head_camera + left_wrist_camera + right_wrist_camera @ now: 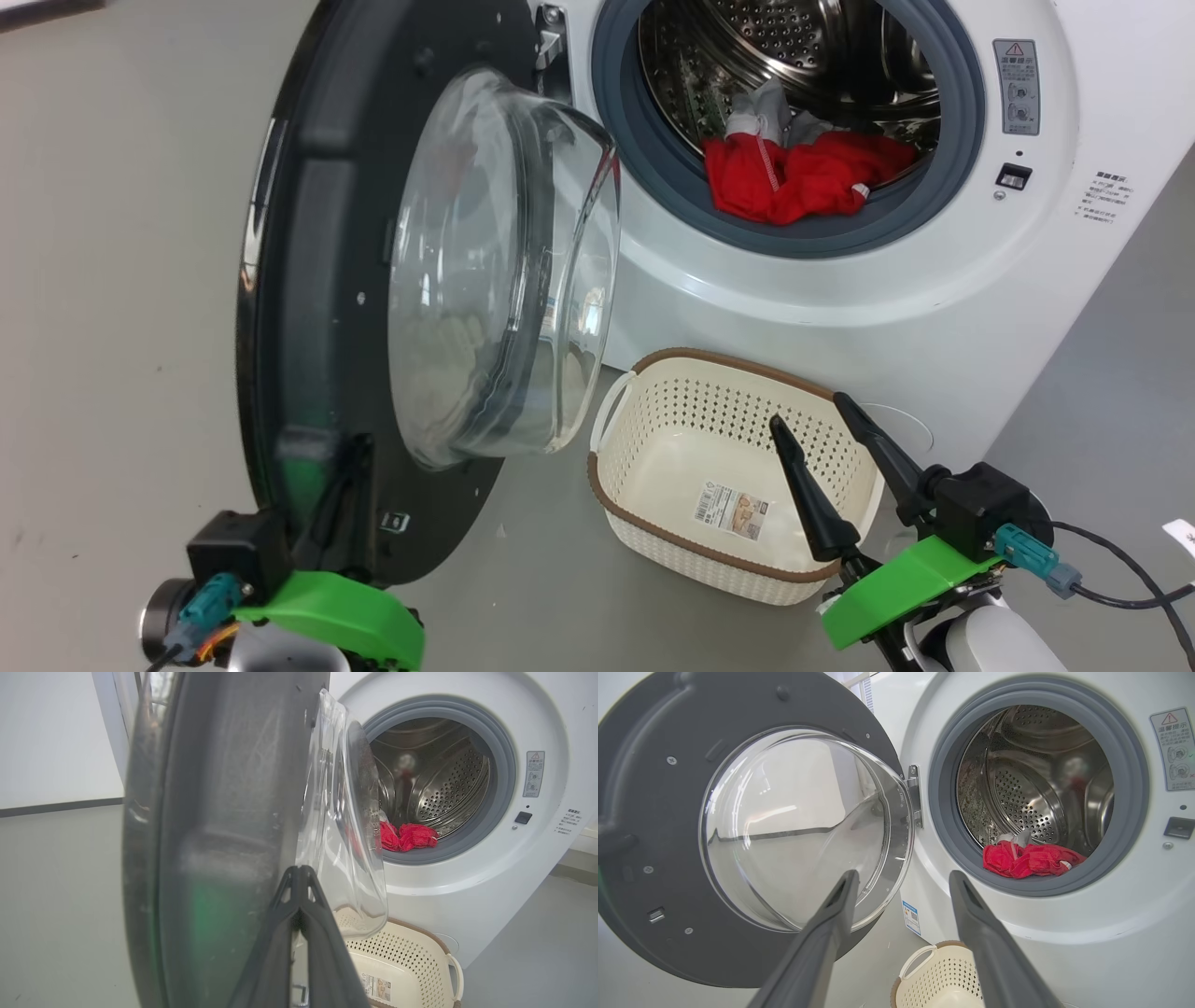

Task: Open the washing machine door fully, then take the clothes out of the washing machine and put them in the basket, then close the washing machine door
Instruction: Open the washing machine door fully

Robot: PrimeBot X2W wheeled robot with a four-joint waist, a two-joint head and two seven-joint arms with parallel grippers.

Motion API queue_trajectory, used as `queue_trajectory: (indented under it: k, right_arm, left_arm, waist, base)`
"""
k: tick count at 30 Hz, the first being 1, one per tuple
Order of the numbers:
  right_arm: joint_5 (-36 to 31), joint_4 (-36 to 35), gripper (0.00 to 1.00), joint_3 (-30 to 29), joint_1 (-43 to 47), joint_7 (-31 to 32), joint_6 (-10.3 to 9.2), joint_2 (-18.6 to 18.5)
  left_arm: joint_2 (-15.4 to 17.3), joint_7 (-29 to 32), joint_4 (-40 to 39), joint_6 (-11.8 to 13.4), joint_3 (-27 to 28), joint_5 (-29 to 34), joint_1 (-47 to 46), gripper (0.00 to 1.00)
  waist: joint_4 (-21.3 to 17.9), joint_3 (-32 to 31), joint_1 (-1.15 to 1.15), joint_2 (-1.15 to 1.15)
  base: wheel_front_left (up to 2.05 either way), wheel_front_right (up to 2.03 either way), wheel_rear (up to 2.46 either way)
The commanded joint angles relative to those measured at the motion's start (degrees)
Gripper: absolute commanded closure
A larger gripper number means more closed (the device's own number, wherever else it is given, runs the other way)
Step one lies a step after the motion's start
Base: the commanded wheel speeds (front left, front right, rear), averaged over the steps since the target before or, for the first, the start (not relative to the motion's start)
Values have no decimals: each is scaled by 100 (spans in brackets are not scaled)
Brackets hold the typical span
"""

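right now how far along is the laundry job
Done: the washing machine door stands wide open. In hand: the shut left gripper is at its black rim, possibly to push it wider. Left: the red clothes lie at the drum mouth, the basket is empty, the right gripper hovers open; door closing comes last.

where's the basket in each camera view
head view: basket lower centre, in front of the washing machine
left wrist view: basket bottom, right of centre, cut by the edge
right wrist view: basket bottom centre, cut by the edge
shared landmark: red clothes inside the washing machine
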Motion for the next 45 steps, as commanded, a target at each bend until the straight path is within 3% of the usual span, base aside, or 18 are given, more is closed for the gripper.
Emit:
queue_trajectory:
  k: [1, 13, 31, 45]
  right_arm:
    - [-43, -189, 0, 145, -63, 5, 35, 22]
    - [-166, -551, 0, 165, 4, 235, 35, 22]
    - [-401, -879, 0, 72, 19, 534, 35, 22]
    - [-574, -1107, 0, 36, 13, 738, 35, 22]
  left_arm:
    - [191, -114, -65, 97, 381, -61, -99, 100]
    - [241, -624, 441, 146, 881, -328, -201, 100]
    - [59, -1083, 1527, -246, 1597, -763, -856, 100]
    - [-99, -1106, 2220, -507, 2295, -556, -1469, 100]
  waist:
    - [-4, -1, 0, 0]
    - [-84, 105, 0, 0]
    - [-153, 352, 0, 0]
    - [-148, 598, 0, 0]
  base:
    - [0, 0, 0]
    - [0, 0, 0]
    - [0, 0, 0]
    - [0, 0, 0]
